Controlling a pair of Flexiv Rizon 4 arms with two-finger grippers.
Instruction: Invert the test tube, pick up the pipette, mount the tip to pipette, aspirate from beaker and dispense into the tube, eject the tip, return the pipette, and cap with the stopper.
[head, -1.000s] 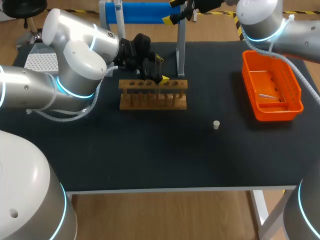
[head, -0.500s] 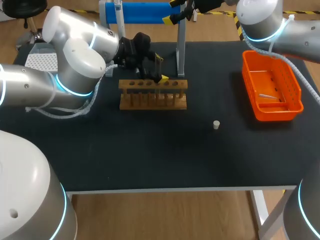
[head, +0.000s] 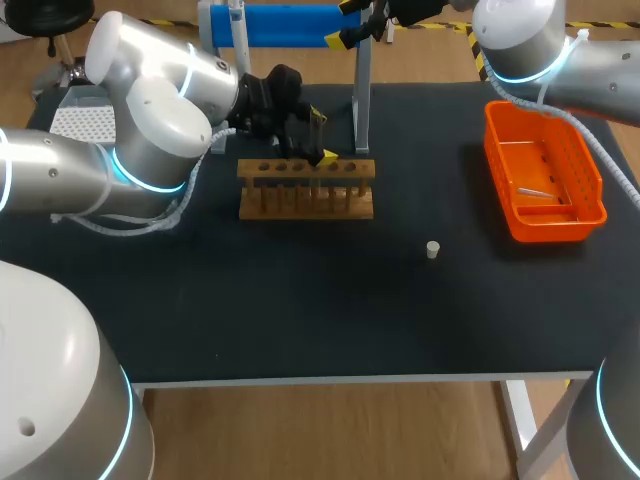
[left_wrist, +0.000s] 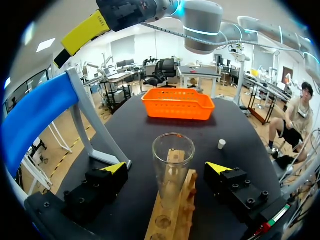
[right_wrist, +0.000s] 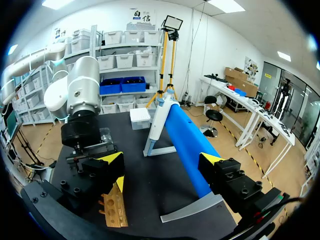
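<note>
Since left gripper (left_wrist: 166, 168) gapes empty around the clear glass test tube (left_wrist: 173, 155) in the wooden rack (left_wrist: 181, 225), skewed closing could tip it.

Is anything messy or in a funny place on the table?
Nothing looks spilled or broken. The only loose thing is the little white stopper. It sits all alone on the black table, away from the wooden rack. The glass tube stands in the rack.
</note>
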